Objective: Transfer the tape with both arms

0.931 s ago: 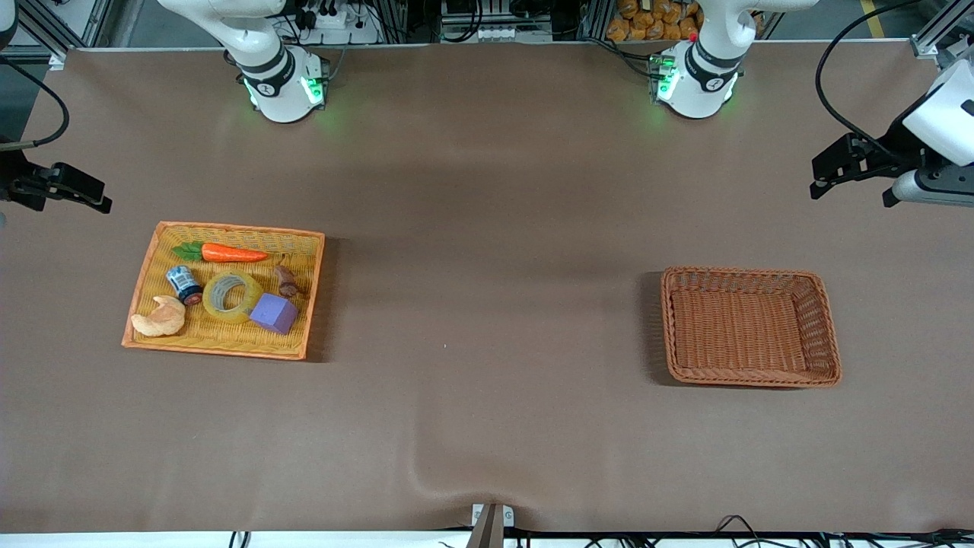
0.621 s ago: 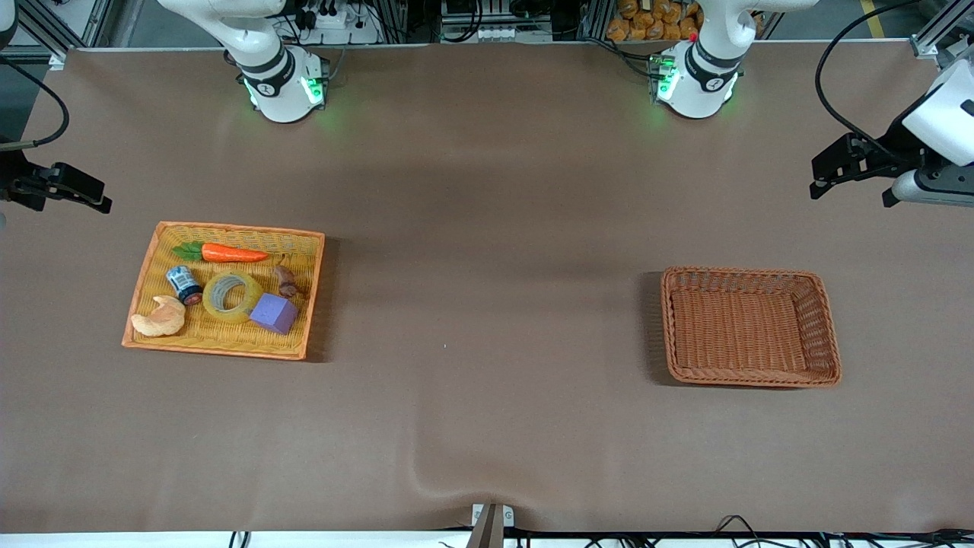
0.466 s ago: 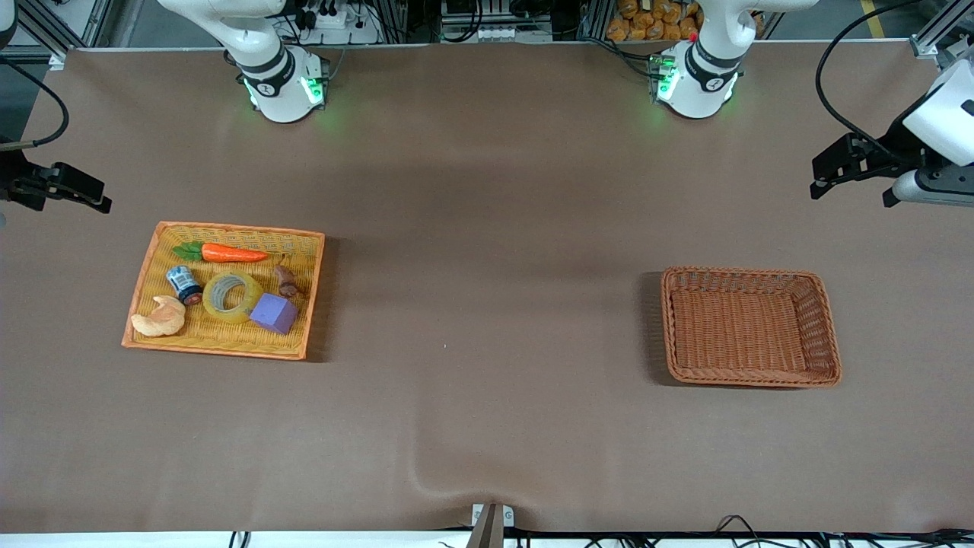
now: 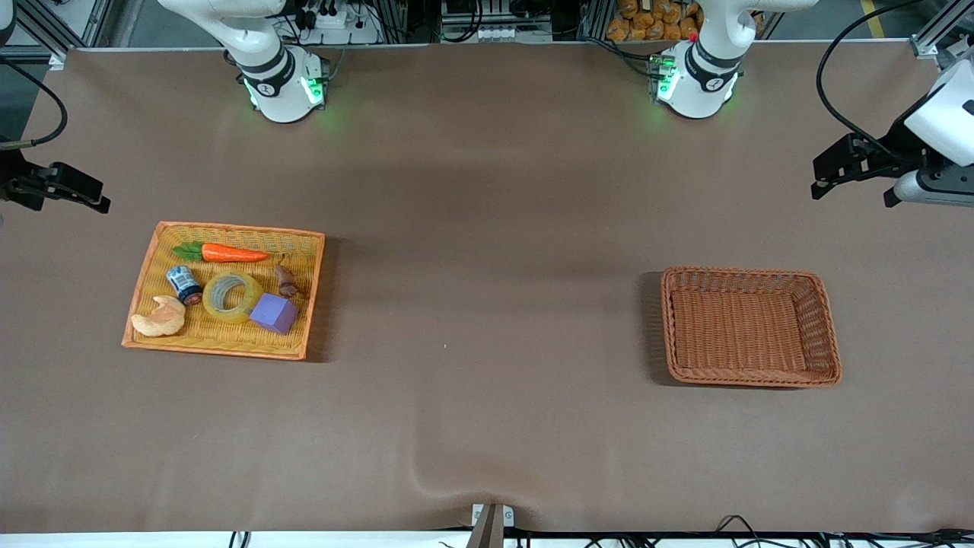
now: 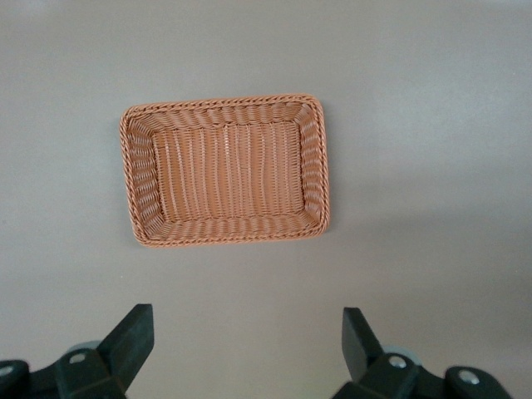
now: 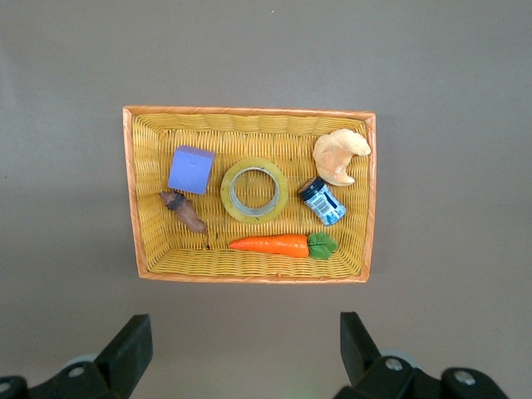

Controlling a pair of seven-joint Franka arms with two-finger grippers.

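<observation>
The tape (image 4: 230, 297), a translucent yellow ring, lies flat in the middle of a yellow woven tray (image 4: 228, 350) toward the right arm's end of the table. It also shows in the right wrist view (image 6: 254, 189), inside the tray (image 6: 249, 111). My right gripper (image 4: 91, 195) is open and empty, high over the table at that end, apart from the tray; its jaws (image 6: 245, 345) stand wide. My left gripper (image 4: 822, 176) is open and empty, high over the table at the left arm's end; its jaws (image 5: 247, 341) stand wide.
The tray also holds a carrot (image 4: 228, 253), a blue-labelled can (image 4: 183, 283), a croissant (image 4: 160, 317), a purple block (image 4: 274, 312) near the tape, and a small brown piece (image 4: 286, 281). An empty brown wicker basket (image 4: 749, 377) sits toward the left arm's end and shows in the left wrist view (image 5: 224, 101).
</observation>
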